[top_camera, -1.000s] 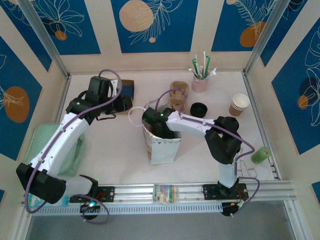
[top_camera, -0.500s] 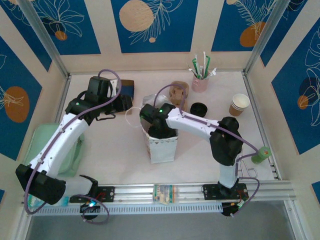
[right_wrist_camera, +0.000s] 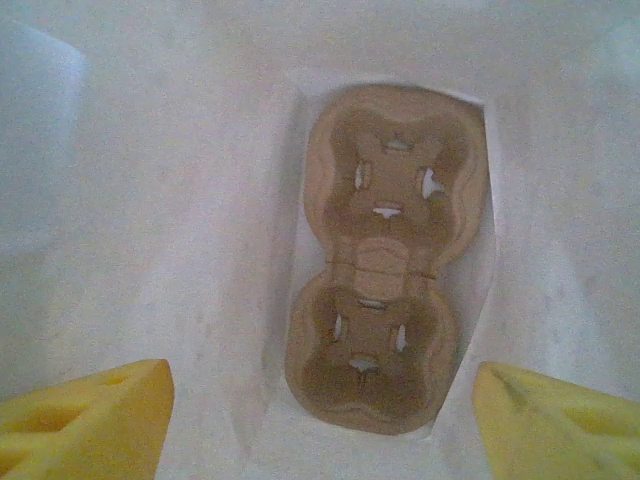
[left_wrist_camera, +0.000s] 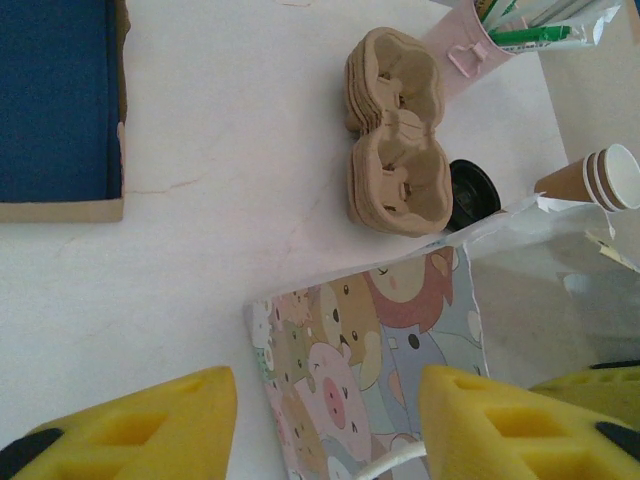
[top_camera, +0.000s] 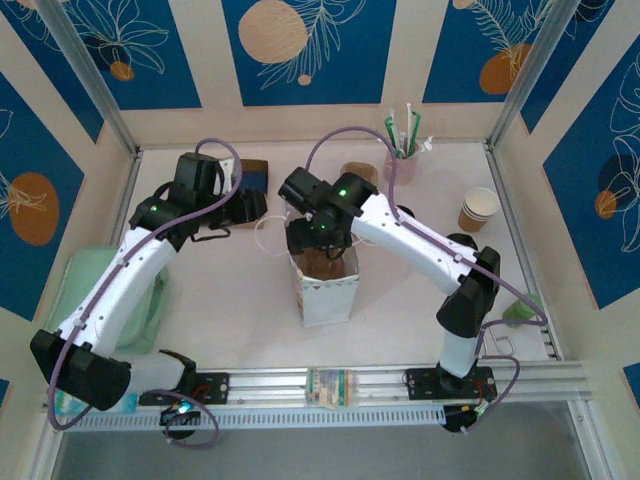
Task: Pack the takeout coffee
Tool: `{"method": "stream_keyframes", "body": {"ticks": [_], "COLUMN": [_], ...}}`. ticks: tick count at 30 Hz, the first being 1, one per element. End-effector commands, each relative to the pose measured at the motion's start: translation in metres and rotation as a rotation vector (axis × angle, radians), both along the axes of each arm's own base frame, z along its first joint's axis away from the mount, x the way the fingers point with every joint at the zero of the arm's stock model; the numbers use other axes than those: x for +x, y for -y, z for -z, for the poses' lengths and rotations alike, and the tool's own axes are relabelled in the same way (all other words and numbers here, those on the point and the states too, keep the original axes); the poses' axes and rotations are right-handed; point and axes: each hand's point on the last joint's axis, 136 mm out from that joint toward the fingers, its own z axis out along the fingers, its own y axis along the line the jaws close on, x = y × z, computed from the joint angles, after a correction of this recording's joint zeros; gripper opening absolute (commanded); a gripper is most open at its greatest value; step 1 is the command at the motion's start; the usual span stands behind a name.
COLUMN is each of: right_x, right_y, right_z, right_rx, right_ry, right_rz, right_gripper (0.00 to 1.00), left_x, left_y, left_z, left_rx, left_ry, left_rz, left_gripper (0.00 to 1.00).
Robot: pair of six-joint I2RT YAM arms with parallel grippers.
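Carrier of pulp (right_wrist_camera: 385,260) lies flat inside the paper bag (top_camera: 325,290); we should raise the open, empty right tool (right_wrist_camera: 320,400) straight up, with the left tool (left_wrist_camera: 325,420) open beside the handle (left_wrist_camera: 385,462).

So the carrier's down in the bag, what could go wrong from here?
The right tool hangs open at the mouth of the bag; lifting out could snag the rim and tip it. The left tool is open beside the bag, so nothing steadies it. The carrier nearly fills the bag's floor, so whatever goes in next has little slack.
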Motion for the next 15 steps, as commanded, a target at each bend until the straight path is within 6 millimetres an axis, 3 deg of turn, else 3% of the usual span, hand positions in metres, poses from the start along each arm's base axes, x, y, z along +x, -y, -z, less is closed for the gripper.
{"method": "stream_keyframes", "body": {"ticks": [1,11,15], "right_x": [-0.004,0.018,0.027], "right_y": [0.011,0.023,0.033], "right_z": [-0.02,-0.083,-0.095], "right_rx": [-0.035,0.009,0.003], "right_ry": [0.028,0.17,0.199], "right_rz": [-0.022,-0.012,-0.004], "right_gripper": [0.79,0.79,0.79], "left_x": [-0.001,0.001,0.002], "left_y": [-0.002,0.008,0.014], "left_z": [-0.014,-0.019,-0.018], "left_rx": [-0.011,0.004,0.011], "left_ry": [0.034,0.044,0.038], "left_rz": [0.013,0.057,0.083], "left_gripper": [0.55,0.62,0.63]}}
